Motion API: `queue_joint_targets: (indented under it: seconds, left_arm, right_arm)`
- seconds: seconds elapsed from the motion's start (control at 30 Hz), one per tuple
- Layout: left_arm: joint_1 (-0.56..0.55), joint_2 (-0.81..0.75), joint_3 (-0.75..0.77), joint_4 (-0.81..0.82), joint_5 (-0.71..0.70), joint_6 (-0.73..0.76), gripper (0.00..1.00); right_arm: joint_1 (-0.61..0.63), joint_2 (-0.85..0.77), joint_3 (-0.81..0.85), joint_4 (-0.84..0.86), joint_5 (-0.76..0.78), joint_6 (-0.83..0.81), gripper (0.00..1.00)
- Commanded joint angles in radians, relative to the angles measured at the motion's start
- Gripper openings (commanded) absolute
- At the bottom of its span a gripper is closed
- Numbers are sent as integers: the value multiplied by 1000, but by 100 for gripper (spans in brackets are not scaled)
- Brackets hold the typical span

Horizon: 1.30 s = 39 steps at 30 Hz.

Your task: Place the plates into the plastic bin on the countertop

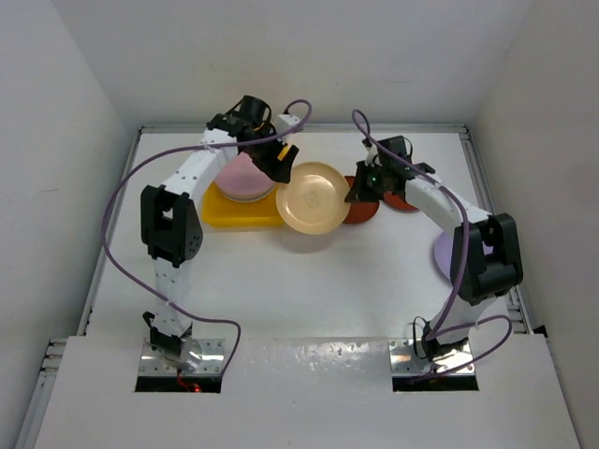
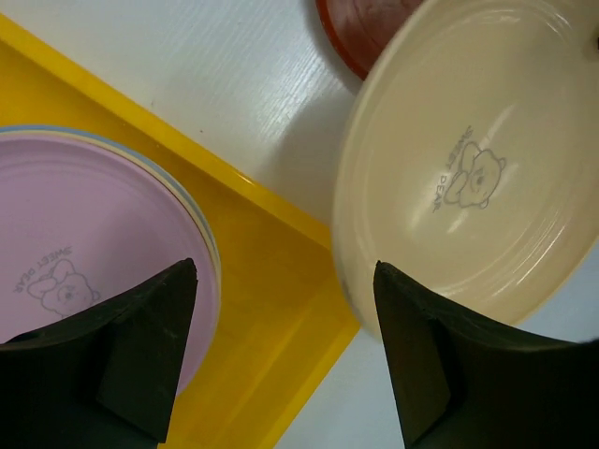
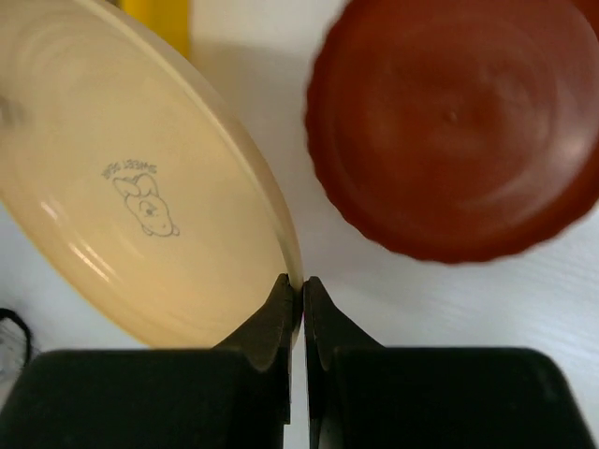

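Note:
A tan-yellow plate is lifted beside the yellow plastic bin, its left edge overlapping the bin's right wall. My right gripper is shut on this plate's right rim. In the bin lies a pink plate on top of other plates, whose blue and cream edges show. My left gripper hangs open over the bin's right corner, between the pink plate and the tan one, holding nothing. A dark red plate lies on the countertop just right of the tan plate.
A second dark red plate lies behind the right arm. A lilac plate lies at the right edge, partly under the right arm's elbow. White walls close in the table on three sides.

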Motion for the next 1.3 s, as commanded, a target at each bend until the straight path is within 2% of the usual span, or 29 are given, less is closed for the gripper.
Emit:
queue_joint_targets:
  seconds: [0.0, 0.17, 0.23, 0.27, 0.3, 0.37, 0.4, 0.43, 0.6, 0.63, 0.7, 0.73, 0.77, 0.87, 1.0, 1.27]
  left_arm:
    - [-9, 8, 19, 14, 26, -18, 79]
    - [-18, 17, 30, 14, 55, -32, 75]
    - [-18, 17, 30, 14, 40, -32, 63]
    - [-18, 17, 30, 14, 21, -32, 56]
    - [-18, 17, 19, 14, 21, -32, 39]
    - [-18, 17, 19, 14, 9, -32, 21]
    - [-18, 17, 10, 14, -5, -41, 7]
    - [-18, 17, 10, 14, -5, -41, 1]
    - [7, 17, 22, 14, -66, -82, 0]
    - [31, 26, 44, 14, -75, -101, 0]
    - [80, 35, 88, 14, -88, -127, 0]
    - [80, 35, 104, 14, -88, -127, 0]
    - [121, 45, 122, 14, -88, -147, 0]
    - [226, 45, 164, 24, -88, -194, 0]
    - [342, 63, 164, 58, -88, -254, 0]
    - [398, 121, 111, 58, -60, -264, 0]
  right_arm:
    - [11, 18, 81, 105, -62, 129, 0]
    - [10, 38, 134, 99, -73, 156, 0]
    - [13, 31, 114, 142, -73, 176, 0]
    - [11, 25, 97, 165, -73, 181, 0]
    - [13, 26, 91, 176, -73, 193, 0]
    - [13, 25, 86, 190, -76, 196, 0]
    - [13, 28, 81, 193, -76, 202, 0]
    - [17, 31, 80, 200, -78, 202, 0]
    - [36, 63, 92, 204, -91, 221, 0]
    - [37, 70, 103, 202, -87, 227, 3]
    - [45, 86, 123, 193, -75, 244, 18]
    - [43, 92, 132, 193, -75, 251, 18]
    - [43, 97, 140, 194, -68, 256, 28]
    - [43, 110, 190, 126, -52, 242, 38]
    - [42, 95, 198, 93, -19, 202, 39]
    - [28, 78, 180, 50, -7, 179, 39]
